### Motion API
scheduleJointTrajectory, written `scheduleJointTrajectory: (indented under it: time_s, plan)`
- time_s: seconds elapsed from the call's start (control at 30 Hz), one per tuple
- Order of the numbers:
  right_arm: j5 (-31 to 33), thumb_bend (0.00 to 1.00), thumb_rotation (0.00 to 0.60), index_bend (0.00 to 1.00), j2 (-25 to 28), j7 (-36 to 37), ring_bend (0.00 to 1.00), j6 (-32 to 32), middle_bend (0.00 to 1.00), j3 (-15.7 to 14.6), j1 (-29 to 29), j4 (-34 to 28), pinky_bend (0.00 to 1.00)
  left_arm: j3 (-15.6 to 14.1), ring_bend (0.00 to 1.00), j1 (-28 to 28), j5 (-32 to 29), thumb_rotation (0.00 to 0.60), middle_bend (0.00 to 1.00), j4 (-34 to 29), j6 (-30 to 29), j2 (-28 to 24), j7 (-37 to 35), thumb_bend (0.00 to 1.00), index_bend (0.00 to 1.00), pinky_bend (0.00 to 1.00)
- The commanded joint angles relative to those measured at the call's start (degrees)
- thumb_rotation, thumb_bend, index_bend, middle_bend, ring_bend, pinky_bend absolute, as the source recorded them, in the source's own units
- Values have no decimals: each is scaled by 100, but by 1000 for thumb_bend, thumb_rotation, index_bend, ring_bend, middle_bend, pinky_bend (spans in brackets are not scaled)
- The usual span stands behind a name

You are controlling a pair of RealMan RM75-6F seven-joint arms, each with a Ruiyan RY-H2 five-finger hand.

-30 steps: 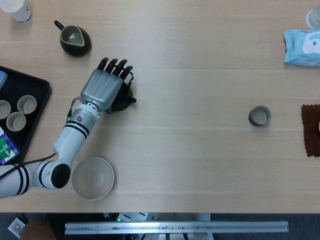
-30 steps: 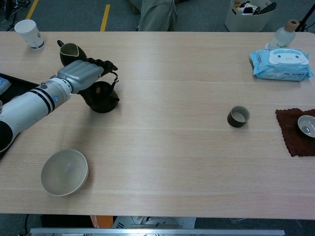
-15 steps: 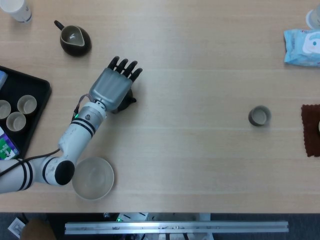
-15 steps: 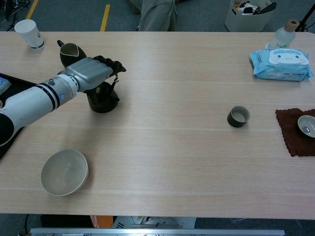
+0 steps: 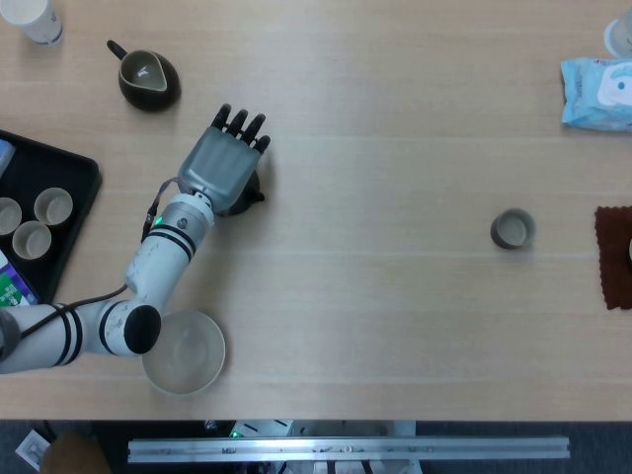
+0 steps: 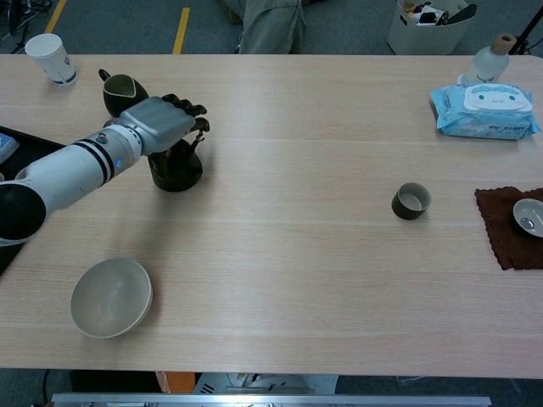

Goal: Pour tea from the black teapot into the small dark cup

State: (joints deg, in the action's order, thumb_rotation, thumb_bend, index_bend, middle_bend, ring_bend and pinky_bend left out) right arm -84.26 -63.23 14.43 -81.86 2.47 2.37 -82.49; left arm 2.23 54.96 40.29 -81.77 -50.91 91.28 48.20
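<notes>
From the head view, your left hand (image 5: 223, 168) sits in the upper left of the frame, palm down over the black teapot (image 5: 247, 192), which shows only as a dark edge at the hand's lower right. The fingers point up-frame and lie close together; you cannot tell from here whether they hold anything. The small dark cup (image 5: 513, 229) stands well apart, at centre right. You are at the grasping step, so next you need a firm hold on the handle before any lift.

From the chest view, the left hand (image 6: 161, 121) hangs above the teapot (image 6: 176, 169), fingers curled down near its handle, contact unclear. The cup (image 6: 411, 201) waits at right. Against half a second ago, the fingertips have drawn slightly back toward the left. Your right hand appears in neither view.
</notes>
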Motion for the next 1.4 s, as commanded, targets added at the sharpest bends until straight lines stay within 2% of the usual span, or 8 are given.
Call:
scheduleJointTrajectory:
  time_s: [0.03,0.47,1.1,1.4]
  plan:
    - [-8,67,600,337,-4,2,263,0,325,1,3,4,283,-21,0,5,-22,600,0,-37,-54,-20,24,142,195,12]
    - [-193,67,600,337,94,11,263,-67,325,0,55,-81,284,-156,0,-162,136,600,0,-453,-481,-322,13,142,216,12]
    - [-605,66,600,337,287,-122,263,-54,325,-63,277,-423,284,-434,0,-925,637,600,0,-1482,-1276,-1146,-454,142,216,12]
    - [-672,67,600,337,323,-159,263,6,326,-102,354,-468,284,-529,0,-1166,694,600,0,-1885,-1334,-1231,-535,142,216,12]
